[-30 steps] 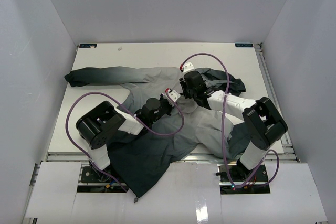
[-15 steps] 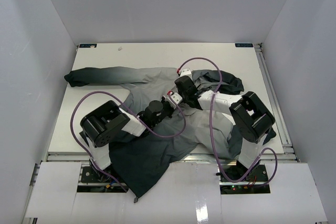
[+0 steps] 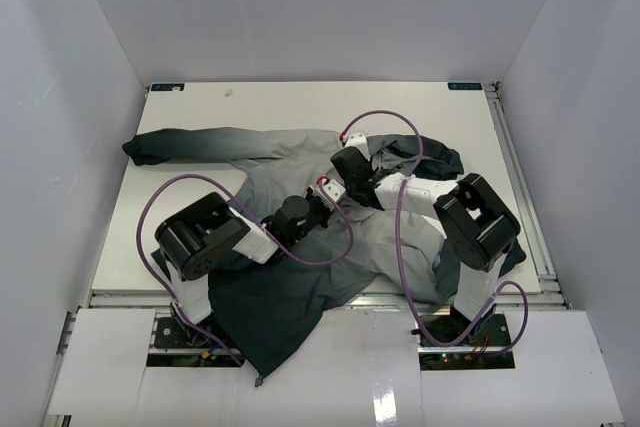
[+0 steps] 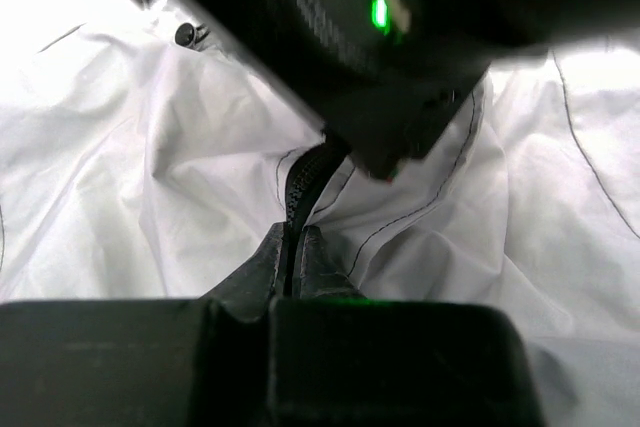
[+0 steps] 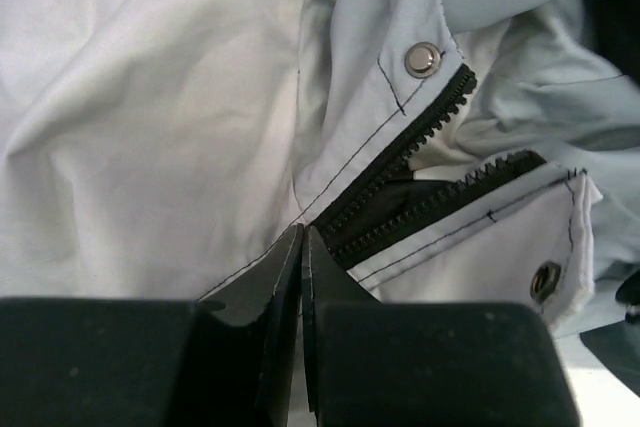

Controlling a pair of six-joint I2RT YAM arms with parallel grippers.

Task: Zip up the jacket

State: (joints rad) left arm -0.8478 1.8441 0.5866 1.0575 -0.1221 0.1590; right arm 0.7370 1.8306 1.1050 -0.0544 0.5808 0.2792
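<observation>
The jacket (image 3: 270, 179) lies spread on the white table (image 3: 300, 105), light grey with a dark hem hanging over the near edge. Both grippers meet at its front zipper. My left gripper (image 3: 322, 203) (image 4: 291, 247) is shut on the closed strip of zipper (image 4: 300, 182), with the right gripper's black body just ahead of it. My right gripper (image 3: 340, 175) (image 5: 302, 234) is shut at the point where the two open rows of teeth (image 5: 430, 172) meet. Its fingers hide the slider. A metal snap (image 5: 422, 58) sits above the open part.
One sleeve (image 3: 175, 145) stretches to the far left, and the dark hood (image 3: 430, 157) is bunched at the right. Purple cables (image 3: 345, 237) loop over the cloth. White walls close in the table on three sides.
The right gripper has moved down to the zipper and closed its jaws. The left gripper stays shut in about the same place.
</observation>
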